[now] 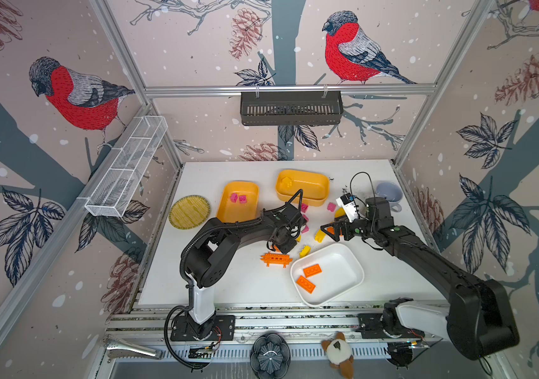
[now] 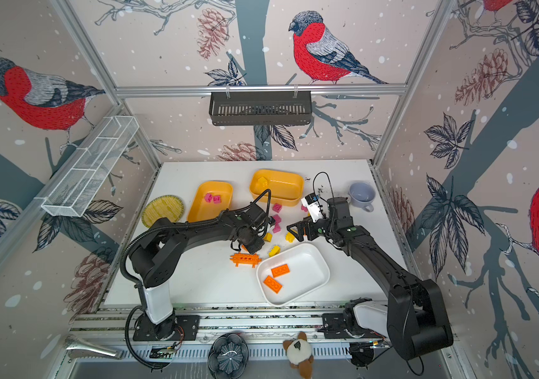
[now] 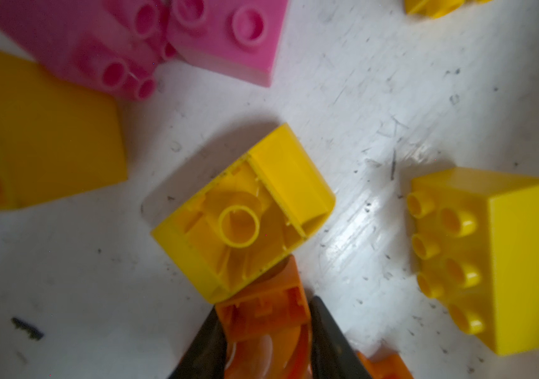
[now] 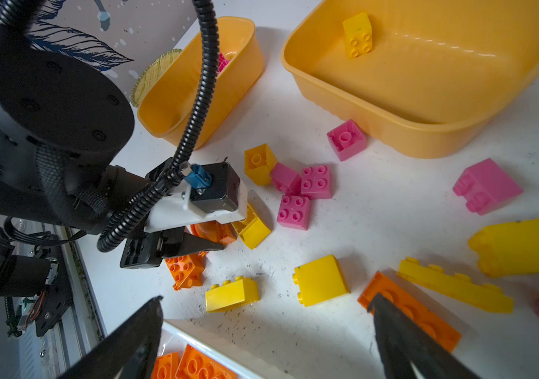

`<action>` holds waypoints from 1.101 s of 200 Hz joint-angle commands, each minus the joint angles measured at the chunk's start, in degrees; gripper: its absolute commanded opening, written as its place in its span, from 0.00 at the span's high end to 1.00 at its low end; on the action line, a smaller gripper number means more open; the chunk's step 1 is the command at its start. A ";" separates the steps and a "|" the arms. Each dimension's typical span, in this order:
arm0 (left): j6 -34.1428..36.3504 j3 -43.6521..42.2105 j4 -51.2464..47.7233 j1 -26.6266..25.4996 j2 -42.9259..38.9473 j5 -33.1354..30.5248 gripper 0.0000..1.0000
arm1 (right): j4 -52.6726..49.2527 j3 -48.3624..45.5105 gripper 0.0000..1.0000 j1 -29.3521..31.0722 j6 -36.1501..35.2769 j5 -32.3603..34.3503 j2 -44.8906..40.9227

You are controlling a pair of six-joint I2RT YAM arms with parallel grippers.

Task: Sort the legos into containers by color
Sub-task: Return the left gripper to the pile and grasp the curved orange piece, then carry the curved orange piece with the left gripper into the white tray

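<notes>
Pinches the orange arch in the nearly closed left claw, low on the counter against an upturned yellow brick. Holds the right claw spread wide, empty, over loose legos.

Both arms, the left arm and the right arm, are matte black shells, each with a glossy white lower link above a black base plate. A ribbed black conduit runs along the left one, past a round joint housing dotted with recessed screws, to a black wrist camera with a blue plug on a white bracket. Small green dots mark the right arm. The right claw has black fingers — tapered to wedge points.
</notes>
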 commanded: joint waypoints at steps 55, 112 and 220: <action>-1.49 5.84 -6.87 1.65 -5.46 2.97 0.69 | 1.45 0.44 0.01 0.23 0.14 0.35 0.03; -11.06 6.00 -7.08 -5.52 -14.18 16.72 0.69 | 2.05 1.05 0.00 0.08 0.50 0.55 0.30; -21.87 -4.08 9.32 -16.68 -14.18 25.93 0.62 | 0.72 0.54 0.01 -1.78 -0.65 0.10 -0.42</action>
